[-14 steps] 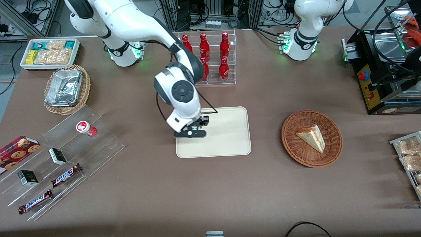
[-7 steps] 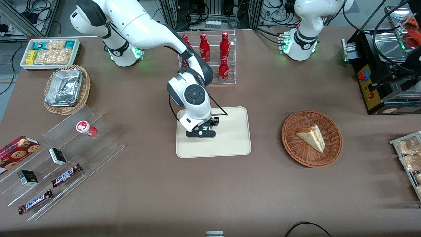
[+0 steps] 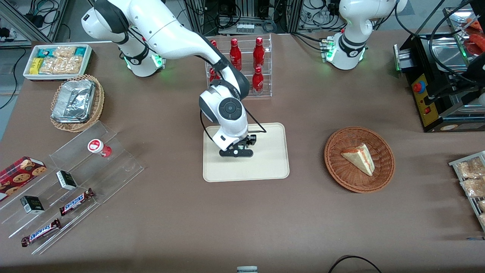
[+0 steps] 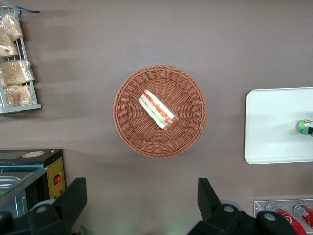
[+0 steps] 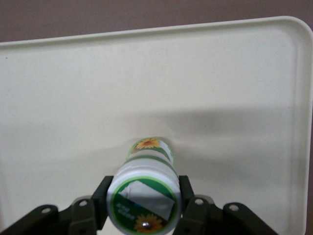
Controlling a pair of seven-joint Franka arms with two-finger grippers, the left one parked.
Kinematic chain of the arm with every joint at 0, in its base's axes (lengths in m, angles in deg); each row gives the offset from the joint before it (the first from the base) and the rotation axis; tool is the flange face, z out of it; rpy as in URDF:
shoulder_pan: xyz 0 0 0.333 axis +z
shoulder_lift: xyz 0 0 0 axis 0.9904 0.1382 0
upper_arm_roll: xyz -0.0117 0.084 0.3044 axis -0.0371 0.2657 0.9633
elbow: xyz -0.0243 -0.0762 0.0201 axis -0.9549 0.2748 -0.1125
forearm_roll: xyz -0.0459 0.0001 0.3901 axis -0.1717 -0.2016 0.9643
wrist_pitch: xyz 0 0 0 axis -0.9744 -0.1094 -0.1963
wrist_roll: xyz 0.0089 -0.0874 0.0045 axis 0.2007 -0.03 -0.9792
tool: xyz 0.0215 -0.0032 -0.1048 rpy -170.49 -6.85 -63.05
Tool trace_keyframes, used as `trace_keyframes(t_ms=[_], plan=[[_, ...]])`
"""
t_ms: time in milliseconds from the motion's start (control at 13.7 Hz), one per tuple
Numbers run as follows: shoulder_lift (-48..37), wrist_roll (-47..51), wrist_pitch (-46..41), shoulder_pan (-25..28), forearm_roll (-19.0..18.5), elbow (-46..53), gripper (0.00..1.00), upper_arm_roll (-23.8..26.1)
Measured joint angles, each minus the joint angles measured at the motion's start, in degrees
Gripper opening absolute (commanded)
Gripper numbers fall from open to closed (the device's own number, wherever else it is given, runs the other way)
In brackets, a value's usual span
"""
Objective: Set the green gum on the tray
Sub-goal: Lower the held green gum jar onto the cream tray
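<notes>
The green gum is a small white bottle with a green-and-white lid label and a sunflower mark low on its side. My gripper is shut on it, a finger pressed to each side just under the lid. The cream-beige tray lies right beneath it. In the front view the gripper is over the middle of the tray, and the gum is hidden under the hand there. The left wrist view shows the tray with the gum's green base low over it.
A clear rack of red bottles stands farther from the front camera than the tray. A wicker basket with a sandwich lies toward the parked arm's end. A clear stepped shelf with the red-lidded bottle and snack bars lies toward the working arm's end.
My gripper has carried the gum from the tray's edge at the working arm's end in over the tray's middle, slowing in the last half second.
</notes>
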Motion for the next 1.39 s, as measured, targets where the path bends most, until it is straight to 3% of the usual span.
trace_keyframes(t_ms=[73,293,366,439,1390], plan=[[0.19,0.00,0.29,0.02,0.00,0.01,0.11,0.00],[0.80,-0.01,0.94,0.56,0.00,0.01,0.55,0.01],[0.96,-0.01,1.02,0.67,0.00,0.02,0.73,0.00],[1.10,-0.01,1.09,0.71,0.00,0.04,1.00,0.00],[1.17,-0.86,1.16,0.72,-1.09,1.19,1.00,-0.17]])
